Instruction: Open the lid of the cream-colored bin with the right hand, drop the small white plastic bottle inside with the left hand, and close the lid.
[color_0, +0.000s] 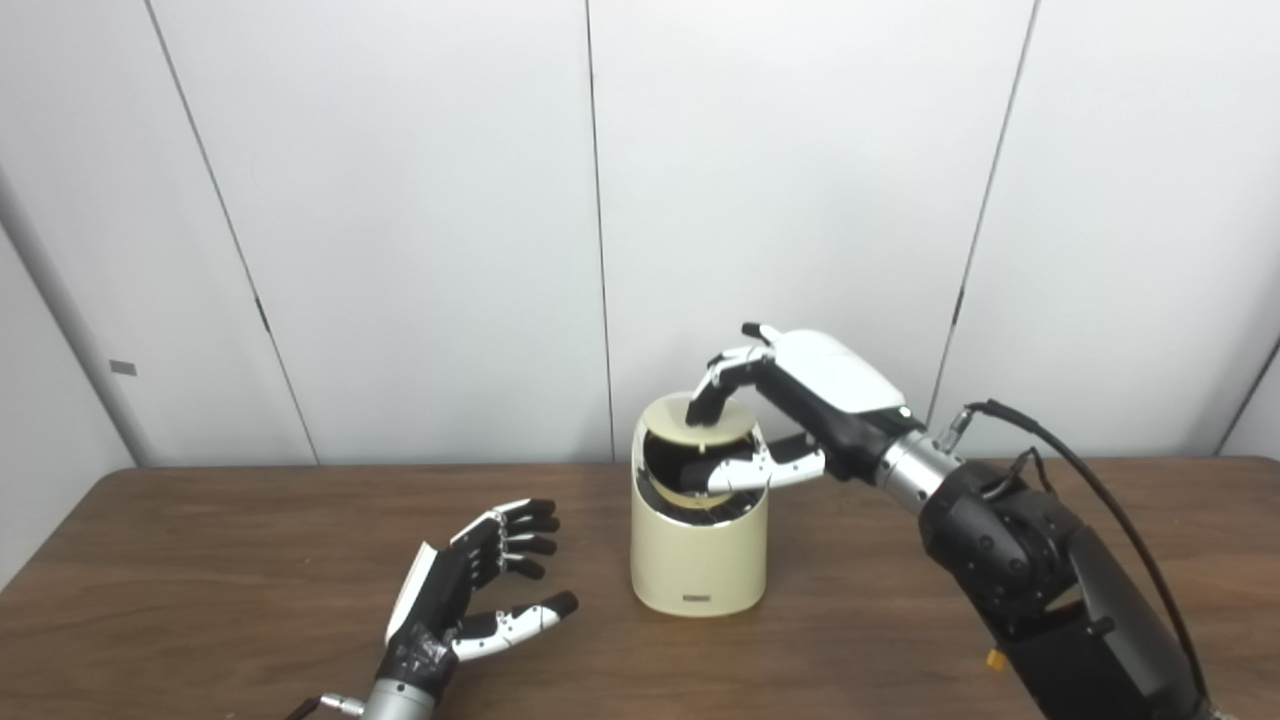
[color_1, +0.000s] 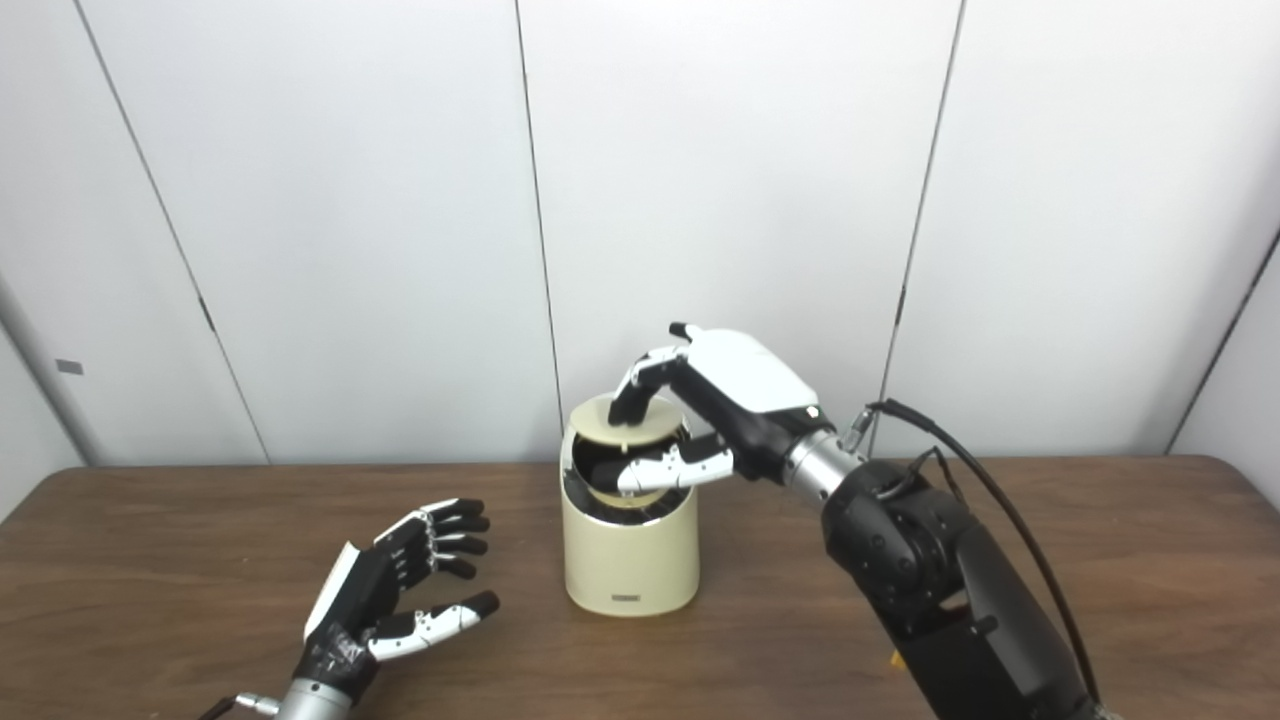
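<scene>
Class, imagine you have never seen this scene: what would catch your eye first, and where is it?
First, the cream-colored bin standing mid-table, its lid tipped up. The right hand reaches over it from the right, fingers on the lid's top and thumb under it. The left hand waits open and empty at front left above the wooden table; no bottle is visible.

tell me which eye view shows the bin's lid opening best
The left eye view, marginally: the dark gap under the raised lid of the bin appears a little wider there. The right robot hand has fingers on top of the lid and its thumb across the gap. The right eye view shows the same scene, the gap slightly narrower.
</scene>
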